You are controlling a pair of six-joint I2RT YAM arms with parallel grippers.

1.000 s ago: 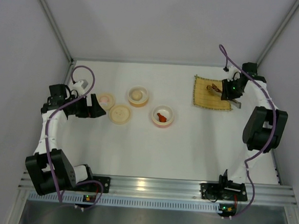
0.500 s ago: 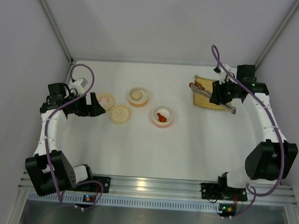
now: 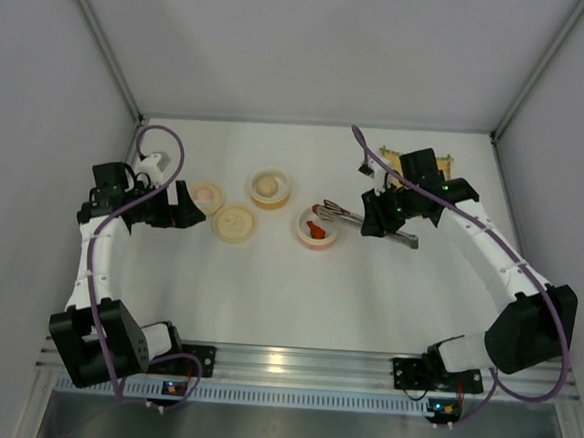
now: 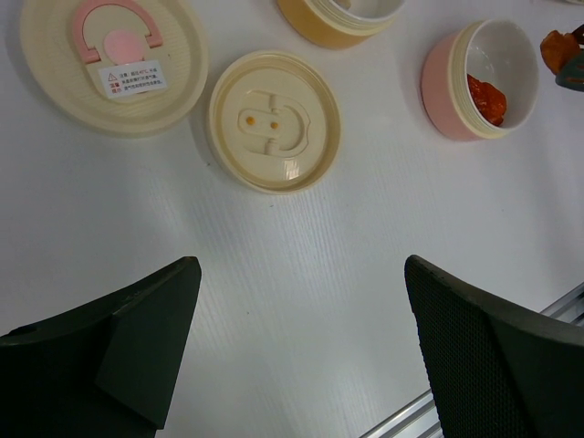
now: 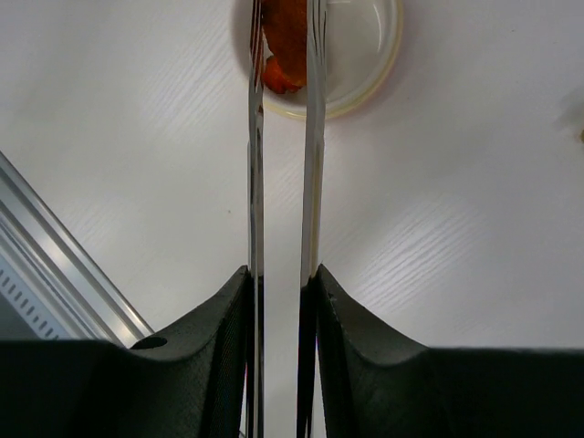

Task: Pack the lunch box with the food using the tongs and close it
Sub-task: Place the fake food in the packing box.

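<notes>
Between the right gripper's (image 5: 281, 281) black fingers: the tongs (image 5: 310, 137), being clamped across both long arms, jaws partly closed on them. At the tips: 1 red-orange sausage piece (image 5: 285, 46) being pinched, hanging about the pink bowl's (image 5: 388, 64) rim; 1 more red piece (image 4: 484, 96) is lying inside. Advice: centring the tips over the opening, lowering, then easing the squeeze slowly looks wise, lest the bit bounce out. Left gripper (image 4: 301, 301): hovering wide apart, holding nothing, above 2 cream lids (image 4: 274, 119) on the table (image 4: 319, 237).
</notes>
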